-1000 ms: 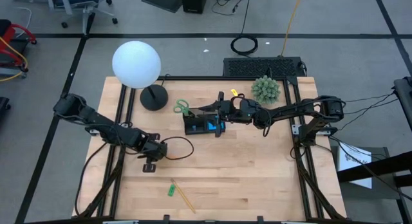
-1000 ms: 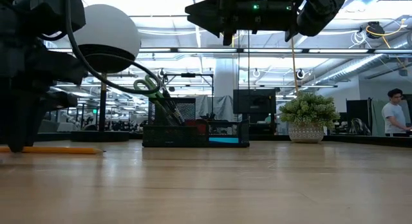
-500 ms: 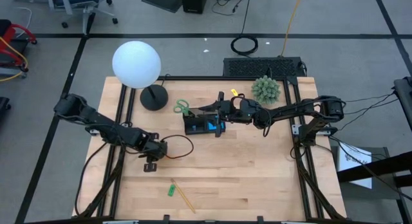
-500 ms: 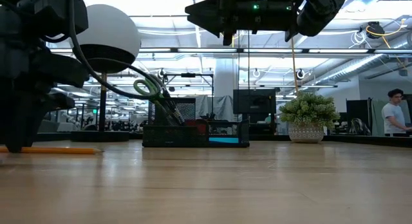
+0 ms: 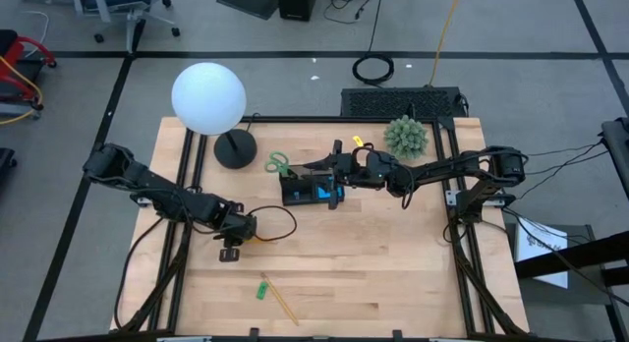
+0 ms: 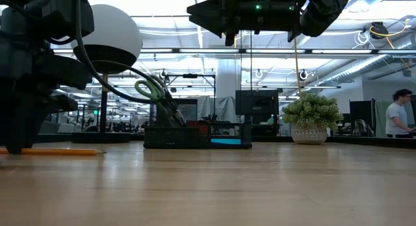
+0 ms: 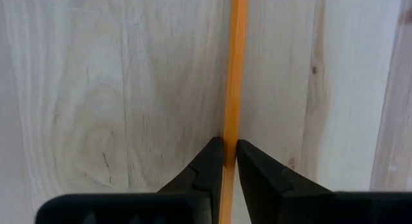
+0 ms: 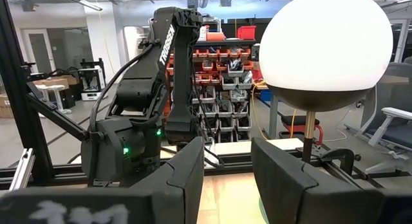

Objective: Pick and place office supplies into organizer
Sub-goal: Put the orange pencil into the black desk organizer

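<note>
"TROSSEN" lettering on left arm, beside white globe lamp.

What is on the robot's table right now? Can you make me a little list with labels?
Left fingers: closed around an orange pencil lying on the wooden table
Right arm's fingers: apart, holding nothing, above the organizer
Scissors: green handles sticking up out of the organizer
Still on the table: yellow pencil and small green piece, near the front edge
Other things: globe lamp, spiky plant
</note>
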